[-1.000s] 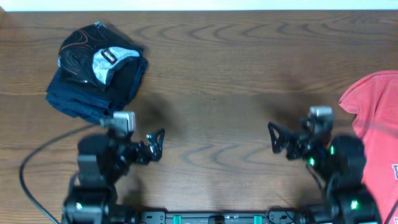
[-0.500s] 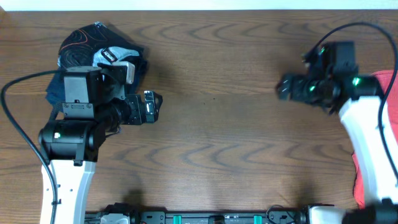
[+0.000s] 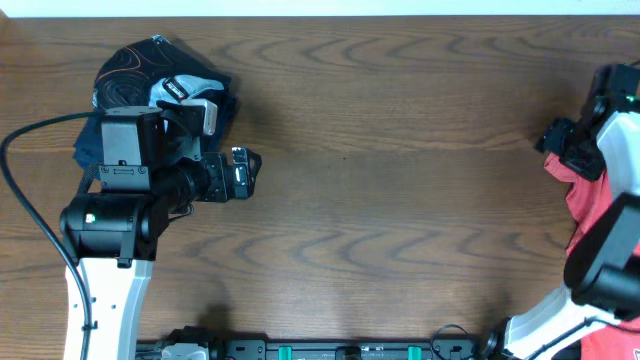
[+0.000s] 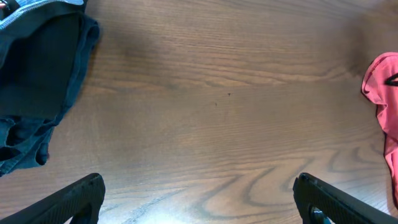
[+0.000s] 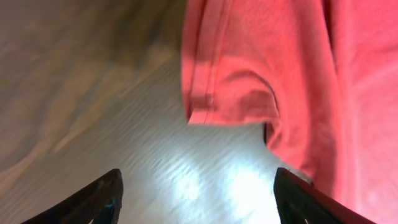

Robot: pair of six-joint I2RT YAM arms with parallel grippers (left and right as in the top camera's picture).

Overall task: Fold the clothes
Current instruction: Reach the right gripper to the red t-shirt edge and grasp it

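Overhead, the right claw (image 3: pixel 562 150) hangs over the edge of the coral-red T-shirt (image 3: pixel 583 205), which lies on the tabletop (image 3: pixel 400 220). Its wrist view shows both fingers (image 5: pixel 93 199) spread apart and holding nothing, with a sleeve hem just ahead of them. The left claw (image 3: pixel 245 170) stands wide open and empty over bare wood, with the navy folded garments (image 3: pixel 125 85) just behind it.
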